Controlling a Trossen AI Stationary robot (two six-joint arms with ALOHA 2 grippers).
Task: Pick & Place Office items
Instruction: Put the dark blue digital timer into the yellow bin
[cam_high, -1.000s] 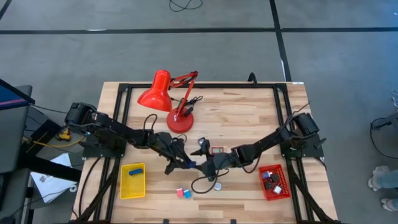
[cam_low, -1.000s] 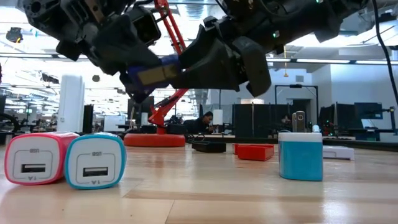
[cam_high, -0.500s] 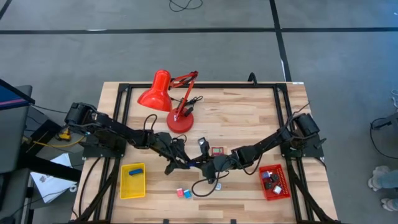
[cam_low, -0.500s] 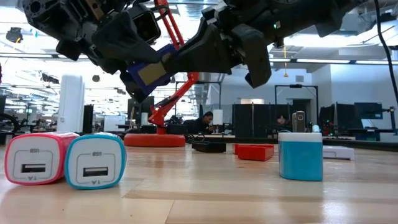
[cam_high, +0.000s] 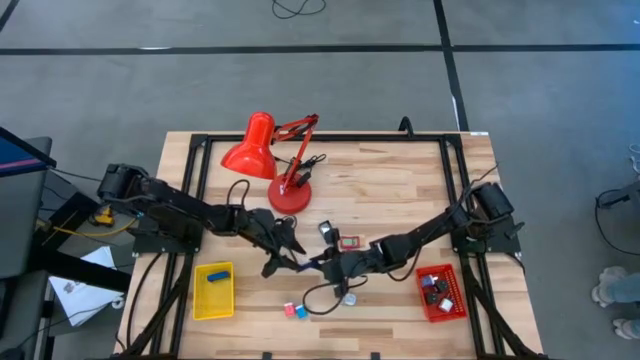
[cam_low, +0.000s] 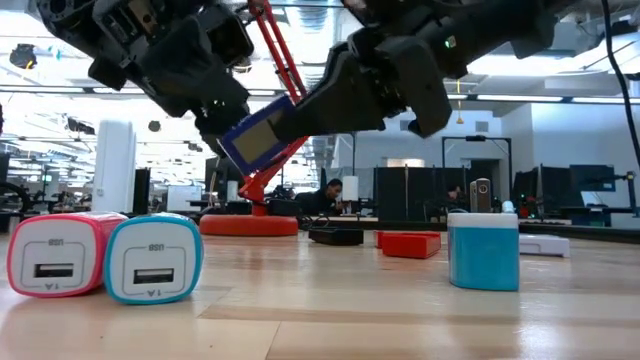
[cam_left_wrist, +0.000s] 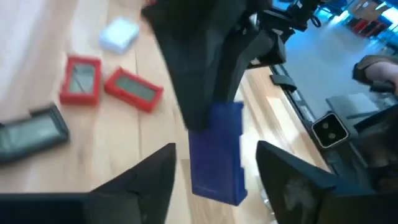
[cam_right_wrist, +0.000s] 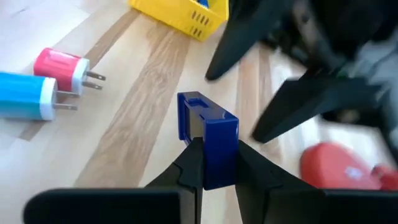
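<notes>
Blue block (cam_right_wrist: 208, 146) held in mid-air between the two arms, above the front middle of the table (cam_high: 400, 185). Step in hand, by my reading: a handover from one arm to the other.

Right gripper (cam_right_wrist: 211, 167): jaws clamped on the blue block, gripping its near end; the right wrist view shows both fingers pressed flat to its sides. Left gripper (cam_left_wrist: 214, 180): jaws apart, one finger on each side of the same block and clear of it (left wrist view shows a gap on both sides). So the right arm carries the load alone, and the left looks to have let go.

Other office items on the table: a pink charger plug (cam_low: 55, 255) and a teal charger plug (cam_low: 152, 258) touching side by side at the front; a light blue block (cam_low: 483, 250) standing apart from them; two small red-framed devices with grey screens and a flat black item (cam_left_wrist: 34, 132) farther back. Yellow tray (cam_high: 213, 290) at front left holds one blue piece; red tray (cam_high: 441, 293) at front right holds several small items. Red desk lamp (cam_high: 268, 155) at the back, not involved.

Next move, as a judgement: the arms stay together over the middle of the table, and the right gripper soon opens. Risk: grip sits at one end only, so the block may pivot.
</notes>
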